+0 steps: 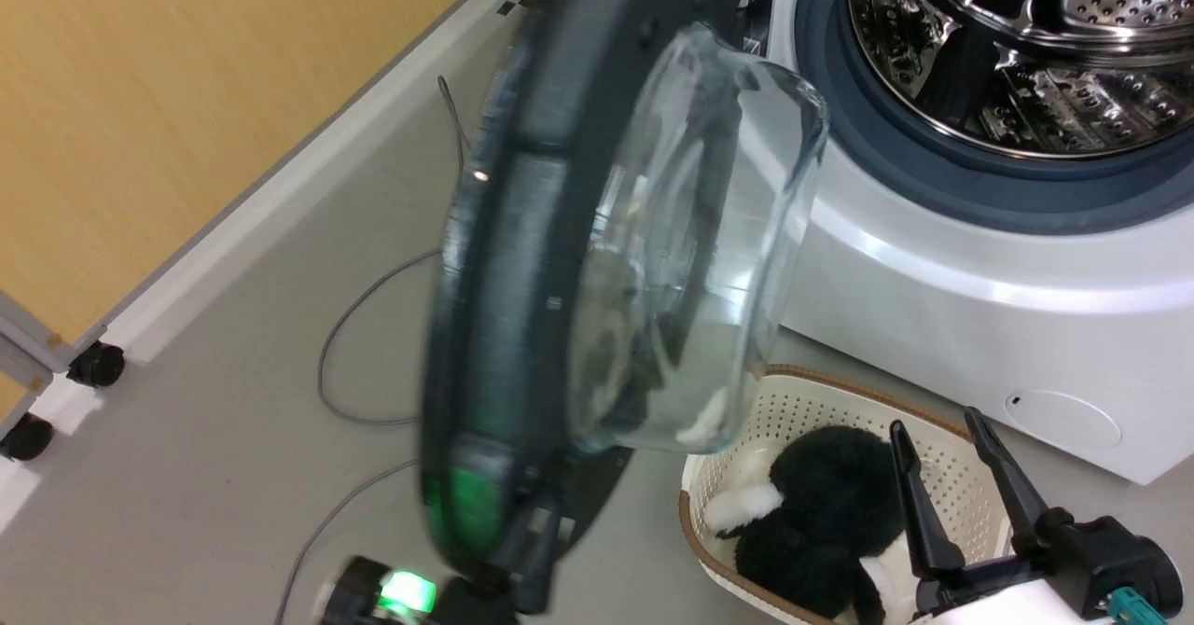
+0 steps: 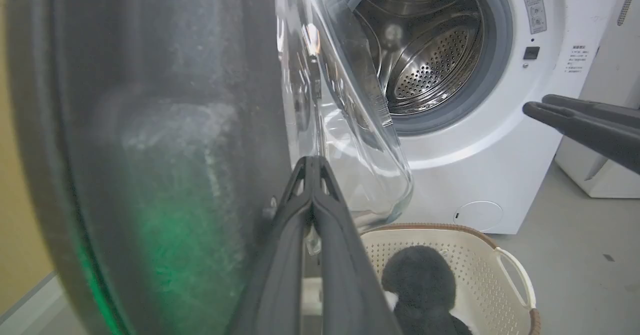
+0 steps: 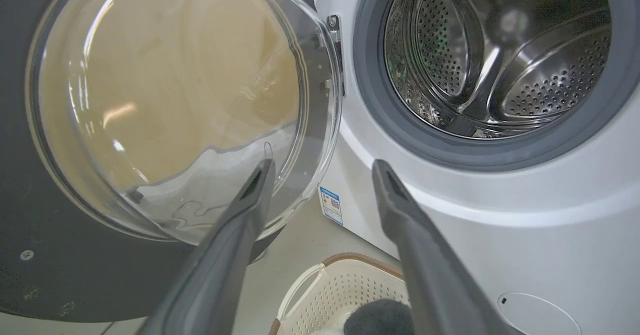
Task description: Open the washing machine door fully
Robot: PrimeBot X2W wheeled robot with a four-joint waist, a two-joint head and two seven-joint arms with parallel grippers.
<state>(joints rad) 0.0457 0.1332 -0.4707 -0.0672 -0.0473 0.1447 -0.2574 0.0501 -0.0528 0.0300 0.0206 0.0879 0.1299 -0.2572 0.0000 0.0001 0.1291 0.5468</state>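
Left hand (image 2: 312,164), fingers pressed together, by washing machine door (image 2: 150,125); right hand (image 3: 322,165) spread.

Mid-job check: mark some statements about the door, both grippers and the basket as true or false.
The washing machine door stands swung clear of the drum mouth. True.
The right gripper is shut. False: its fingers are spread, holding nothing.
The left gripper has its fingers pressed together beside the door. True.
The basket holds only white towels. False: a black-and-white plush toy lies in it.
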